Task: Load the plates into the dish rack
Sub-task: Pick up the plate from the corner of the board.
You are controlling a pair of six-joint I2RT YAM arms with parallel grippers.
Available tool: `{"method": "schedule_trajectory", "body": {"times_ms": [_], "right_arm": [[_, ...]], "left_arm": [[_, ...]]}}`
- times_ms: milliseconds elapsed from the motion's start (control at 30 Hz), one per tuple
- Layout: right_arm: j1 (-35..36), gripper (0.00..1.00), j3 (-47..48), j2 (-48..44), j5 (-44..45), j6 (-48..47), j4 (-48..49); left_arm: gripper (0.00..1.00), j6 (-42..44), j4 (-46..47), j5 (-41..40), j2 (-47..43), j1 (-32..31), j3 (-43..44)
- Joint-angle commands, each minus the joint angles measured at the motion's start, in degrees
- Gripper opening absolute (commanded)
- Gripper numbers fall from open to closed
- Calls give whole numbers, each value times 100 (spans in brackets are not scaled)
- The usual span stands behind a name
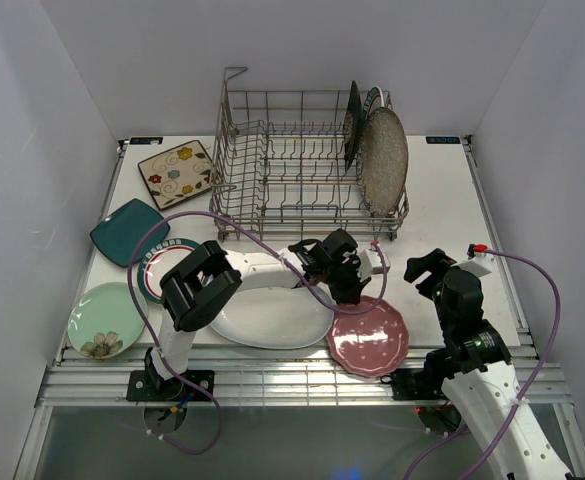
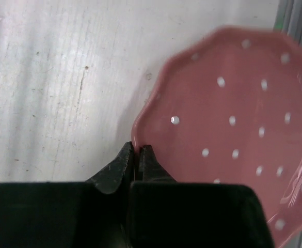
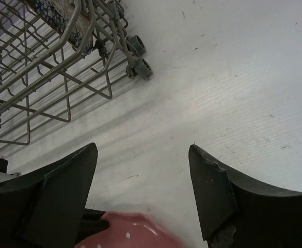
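Note:
The pink dotted scalloped plate (image 1: 370, 338) lies near the table's front edge, right of centre. My left gripper (image 1: 350, 290) is shut on its far-left rim; in the left wrist view the two fingers pinch the edge of the pink plate (image 2: 233, 129) at my left gripper (image 2: 138, 151). My right gripper (image 1: 424, 268) hovers open just right of that plate, nothing between its fingers (image 3: 143, 147), with the pink rim (image 3: 130, 235) below. The dish rack (image 1: 292, 165) stands at the back, holding a speckled grey round plate (image 1: 384, 160) and a black plate (image 1: 352, 125) upright at its right end.
A large white oval plate (image 1: 272, 320) lies under the left arm. A cream floral square plate (image 1: 177, 172), a teal square plate (image 1: 129, 232), a teal-rimmed round plate (image 1: 162, 262) and a pale green plate (image 1: 105, 320) sit along the left side. The rack's wheels (image 3: 138, 57) are close to the right gripper.

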Motion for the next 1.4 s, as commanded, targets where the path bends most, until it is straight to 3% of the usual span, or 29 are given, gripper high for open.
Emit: {"method": "schedule_trajectory", "body": {"times_ms": [0, 33, 500, 1367], "right_arm": [[19, 77, -17, -48, 134, -8, 158], [19, 77, -26, -31, 134, -8, 158], [19, 77, -17, 75, 20, -148, 210], [19, 74, -597, -664, -1922, -1159, 1414]], "left_arm": [[6, 199, -208, 119, -127, -19, 93], [0, 190, -225, 58, -127, -19, 110], [0, -3, -340, -171, -206, -19, 391], [0, -223, -990, -1270, -1155, 192, 682]]}}
